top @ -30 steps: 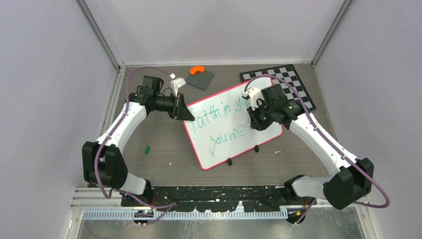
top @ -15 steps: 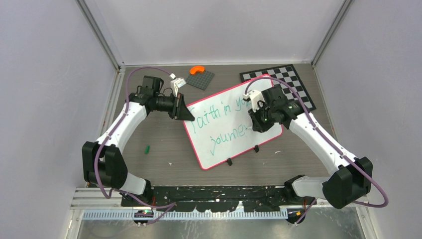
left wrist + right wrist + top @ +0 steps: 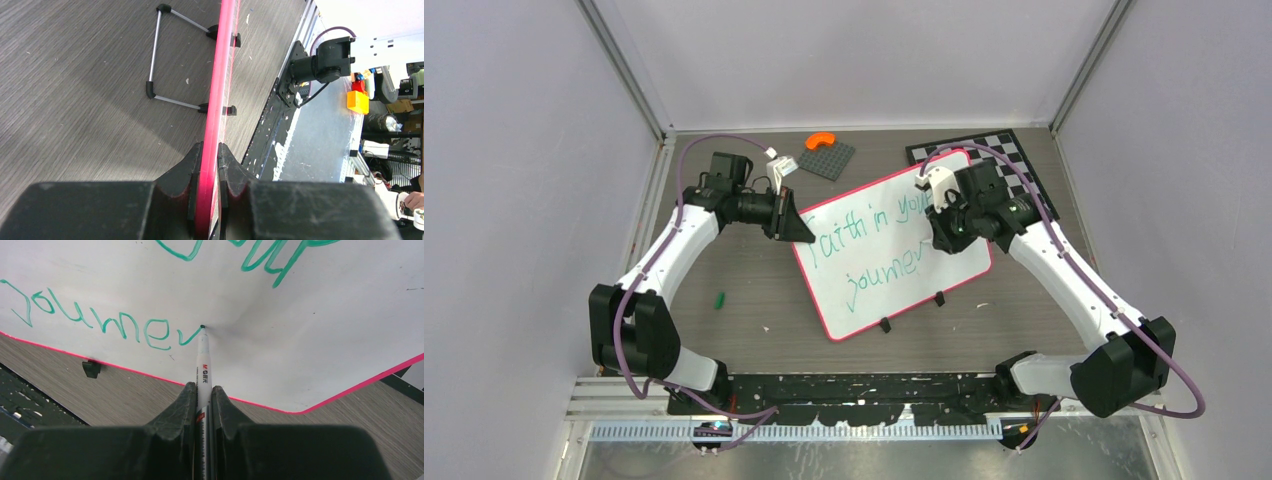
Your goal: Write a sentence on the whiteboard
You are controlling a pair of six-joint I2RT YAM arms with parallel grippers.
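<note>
Top external: the whiteboard (image 3: 879, 290) sits mid-table, turned at an angle, its far right corner overlapping the chessboard (image 3: 1024, 165); the table (image 3: 744, 270) shows bare wood around it. The sentence (image 3: 874, 225) runs in green over two lines, the lower one unfinished. The left tool (image 3: 807, 238) meets the board at its left corner; the right tool (image 3: 939, 238) hangs over the end of the lower line.

Left wrist: the fingers are closed narrow on the pink rim, one on each face of the panel; the board stands edge-on, propped on a wire stand (image 3: 155, 60) behind it. It looks thin, stiff and light, so pen pressure would likely slide or rock it; a pinch on the bare rim, clear of the writing, seems the sound place to brace it.

Right wrist: the fingers are clamped on a slim marker (image 3: 202, 360), well back along its barrel; the tip touches the white face just after "journe". The barrel looks smooth and the surface glossy, so a firm pinch and light contact should suit.
</note>
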